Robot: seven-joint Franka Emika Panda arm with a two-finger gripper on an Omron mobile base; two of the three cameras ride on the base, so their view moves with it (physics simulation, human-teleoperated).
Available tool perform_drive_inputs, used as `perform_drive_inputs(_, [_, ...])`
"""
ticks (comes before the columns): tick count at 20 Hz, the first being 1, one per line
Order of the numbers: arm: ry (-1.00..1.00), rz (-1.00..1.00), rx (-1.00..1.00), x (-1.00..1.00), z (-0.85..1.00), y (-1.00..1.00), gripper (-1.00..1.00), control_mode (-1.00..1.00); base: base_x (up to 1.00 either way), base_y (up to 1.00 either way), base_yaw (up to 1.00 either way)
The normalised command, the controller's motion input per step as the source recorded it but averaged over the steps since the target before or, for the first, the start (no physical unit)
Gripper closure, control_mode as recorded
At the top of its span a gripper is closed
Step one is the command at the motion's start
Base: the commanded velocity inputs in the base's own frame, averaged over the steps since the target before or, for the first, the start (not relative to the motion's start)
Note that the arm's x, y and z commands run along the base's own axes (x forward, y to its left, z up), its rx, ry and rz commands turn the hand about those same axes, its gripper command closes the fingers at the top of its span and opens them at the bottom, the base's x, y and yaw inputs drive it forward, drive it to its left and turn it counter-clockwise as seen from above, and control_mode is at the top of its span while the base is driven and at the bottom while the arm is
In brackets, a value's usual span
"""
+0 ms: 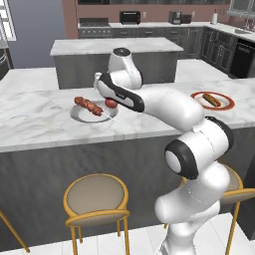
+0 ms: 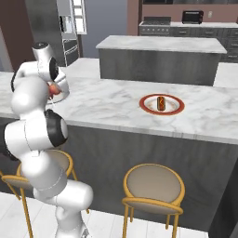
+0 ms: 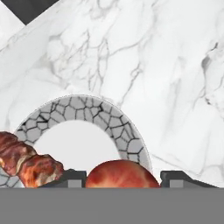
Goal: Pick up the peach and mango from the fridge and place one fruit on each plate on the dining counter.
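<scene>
- A red-orange fruit (image 3: 120, 173), likely the peach though that cannot be fixed from colour alone, is held between the two dark tips of the gripper (image 3: 121, 177), which are wide apart at its sides.
- The fruit is carried low over the right part of the silver-grey plate (image 1: 85, 115); it is judged to be held there for release. Whether it touches the plate cannot be told.
- A meat skewer (image 1: 88, 105) already lies across that plate, on the left, which is probably why the fruit is kept to the free right side.
- The red-rimmed plate (image 1: 223, 106) lies well apart to the right on the same slab and holds a hot dog (image 1: 211, 99); no fruit is seen on it.
- The dining counter (image 1: 40, 124) is white-grey marble on a dark base, with gold-legged stools (image 1: 96, 199) along its near side.
- Beyond it a second marble island (image 1: 114, 47) is seen, and dark wall cabinets with a toaster oven (image 1: 130, 17) at the far wall.
</scene>
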Motion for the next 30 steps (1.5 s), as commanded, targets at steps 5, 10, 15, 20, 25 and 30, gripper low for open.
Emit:
perform_drive_inputs(5, [0.11, 0.00, -0.06, 0.18, -0.20, 0.27, 1.00, -1.00, 0.00, 0.00, 0.00])
perform_drive_inputs(10, [0.10, 0.00, -0.04, 0.19, -0.22, 0.17, 1.00, -1.00, 0.00, 0.00, 0.00])
perform_drive_inputs(15, [0.03, 0.00, 0.00, 0.12, -0.02, 0.01, -1.00, -1.00, 0.00, 0.00, 0.00])
perform_drive_inputs(20, [0.00, 0.00, 0.03, -0.05, 0.00, -0.04, -1.00, -1.00, 0.00, 0.00, 0.00])
perform_drive_inputs(25, [-0.07, 0.00, 0.10, -0.35, 0.00, -0.42, -1.00, -1.00, 0.00, 0.00, 0.00])
perform_drive_inputs(30, [-0.17, 0.00, 0.22, -0.75, 0.02, -0.86, -1.00, -1.00, 0.00, 0.00, 0.00])
